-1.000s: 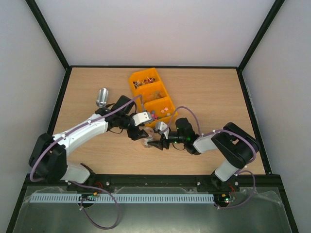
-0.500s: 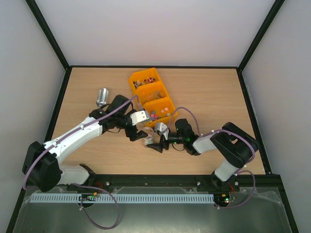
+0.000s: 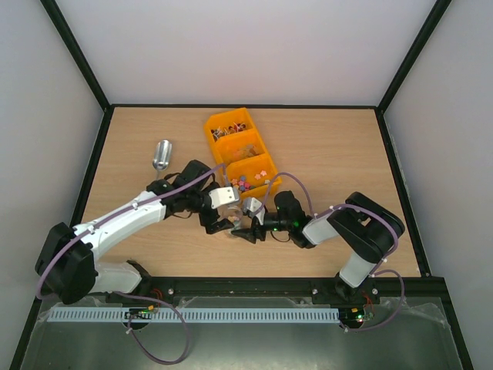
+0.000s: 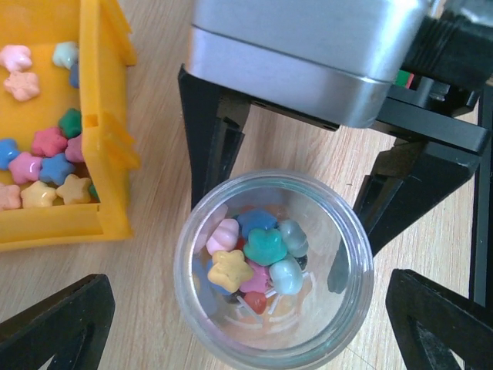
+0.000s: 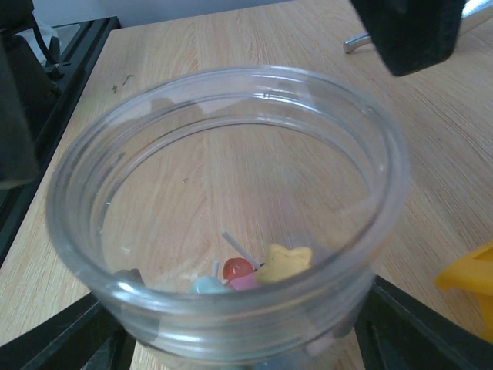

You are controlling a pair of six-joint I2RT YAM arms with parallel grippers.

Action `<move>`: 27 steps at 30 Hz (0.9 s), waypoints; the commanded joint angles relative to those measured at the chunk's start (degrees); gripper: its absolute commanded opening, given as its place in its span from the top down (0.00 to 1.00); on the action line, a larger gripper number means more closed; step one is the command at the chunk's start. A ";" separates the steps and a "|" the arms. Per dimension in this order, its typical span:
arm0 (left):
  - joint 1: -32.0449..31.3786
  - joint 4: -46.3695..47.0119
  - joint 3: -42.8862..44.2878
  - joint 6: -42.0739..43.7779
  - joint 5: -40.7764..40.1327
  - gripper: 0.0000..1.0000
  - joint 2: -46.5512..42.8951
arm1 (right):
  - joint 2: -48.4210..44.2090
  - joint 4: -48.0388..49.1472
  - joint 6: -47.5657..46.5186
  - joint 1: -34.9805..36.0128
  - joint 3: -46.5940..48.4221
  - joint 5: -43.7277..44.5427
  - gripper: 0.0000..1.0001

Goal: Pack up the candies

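A clear glass jar (image 3: 234, 225) stands on the table just in front of the orange bin (image 3: 218, 128). It holds several candies (image 4: 258, 254): pink, blue, teal and yellow pieces, also seen through the rim in the right wrist view (image 5: 266, 270). More candies (image 4: 38, 154) lie in the bin's near compartment. My right gripper (image 3: 245, 229) is shut on the jar (image 5: 231, 193), one finger on each side. My left gripper (image 3: 219, 217) is open above the jar (image 4: 273, 266). Its fingertips (image 4: 58, 327) stand wide apart on both sides, not touching.
The orange bin (image 4: 104, 154) has three compartments, the far ones with darker wrapped sweets (image 3: 229, 129). A silver metal scoop (image 3: 162, 154) lies on the table at the left back. Its handle end shows in the right wrist view (image 5: 358, 42). The two grippers are very close together.
My left gripper has moved away from the bin's edge, down and right, to sit over the jar. The right gripper has shifted slightly left, still holding the jar.
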 commanded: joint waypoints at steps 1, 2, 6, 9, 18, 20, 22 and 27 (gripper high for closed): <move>-1.64 1.29 -1.61 0.83 -1.97 0.00 -1.36 | 0.73 2.81 0.33 0.51 0.78 0.25 0.27; -1.84 1.57 -1.75 0.78 -2.35 0.00 -1.37 | 0.63 2.94 0.42 0.51 0.73 0.33 0.29; -1.99 1.91 -1.70 0.56 -3.74 0.01 -1.28 | 0.34 3.00 -0.06 0.51 0.41 0.36 0.34; -1.99 1.74 -1.70 0.98 -4.86 0.01 -1.49 | 0.08 2.81 -0.71 0.46 0.05 -0.29 0.38; -1.37 2.38 -3.28 1.86 -5.80 0.02 -2.32 | -0.59 2.15 -3.29 0.50 -1.39 -1.25 0.48; -1.00 2.64 -3.60 1.88 -5.89 0.02 -2.34 | -0.76 2.00 -3.70 0.46 -1.60 -1.62 0.49; -0.42 2.95 -3.94 1.75 -5.90 0.02 -2.47 | -0.96 1.62 -4.10 0.46 -1.73 -1.93 0.51; 1.17 3.38 -4.40 2.03 -5.49 0.03 -2.86 | -1.19 1.25 -4.57 0.45 -2.01 -2.48 0.56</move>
